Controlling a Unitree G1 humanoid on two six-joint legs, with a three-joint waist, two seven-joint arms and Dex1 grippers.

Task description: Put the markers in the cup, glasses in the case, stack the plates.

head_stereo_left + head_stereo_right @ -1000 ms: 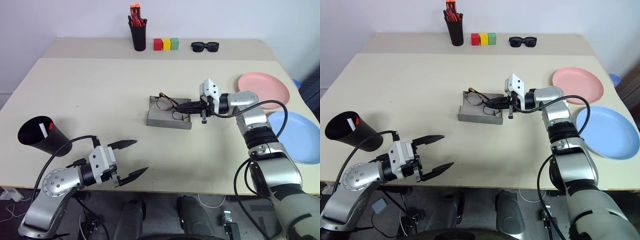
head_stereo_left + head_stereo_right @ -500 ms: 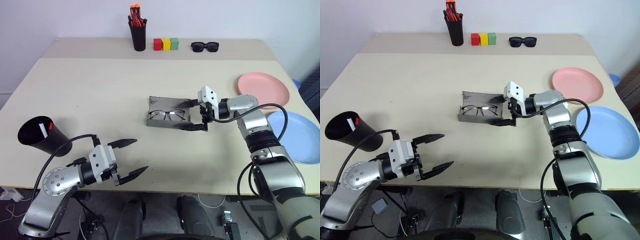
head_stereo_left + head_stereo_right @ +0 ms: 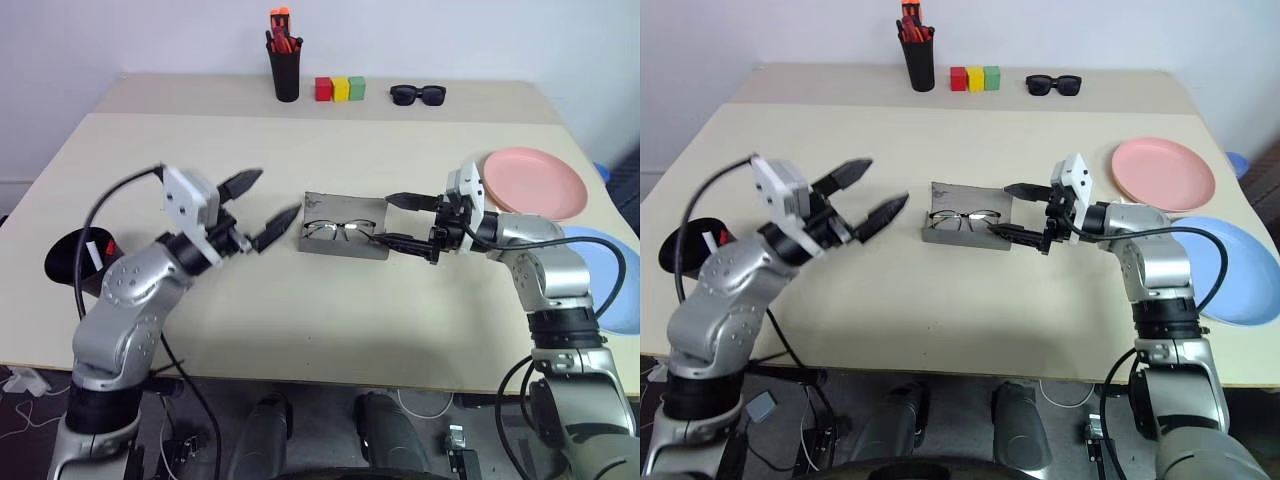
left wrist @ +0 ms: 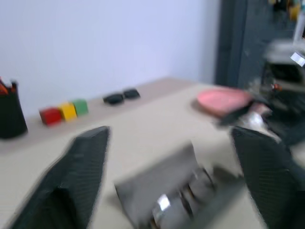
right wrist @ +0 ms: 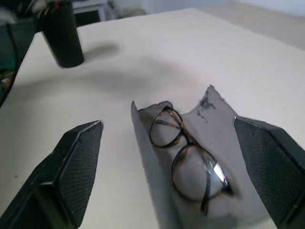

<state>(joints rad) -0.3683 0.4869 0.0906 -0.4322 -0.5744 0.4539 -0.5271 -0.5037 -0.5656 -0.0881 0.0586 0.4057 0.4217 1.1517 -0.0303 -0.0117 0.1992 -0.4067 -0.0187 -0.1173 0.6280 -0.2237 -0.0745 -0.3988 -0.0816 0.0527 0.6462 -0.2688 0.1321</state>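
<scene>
Fingers of both grippers spread, empty; tortoiseshell glasses (image 5: pixel 190 164) lie folded in grey case (image 5: pixel 147 157).

Bright, even light, soft shadows; left wrist view motion-blurred.

This looks like a robotics lab or test room set up for practice runs. A plain beige table (image 3: pixel 300 300) stands against a bare white wall (image 3: pixel 150 35), with a tidy row of props at its far edge: a pen holder (image 3: pixel 285 75), three coloured blocks (image 3: pixel 340 89) and sunglasses (image 3: pixel 417 95). Loose cables (image 3: pixel 25 380) lie on the floor at the near left.
</scene>
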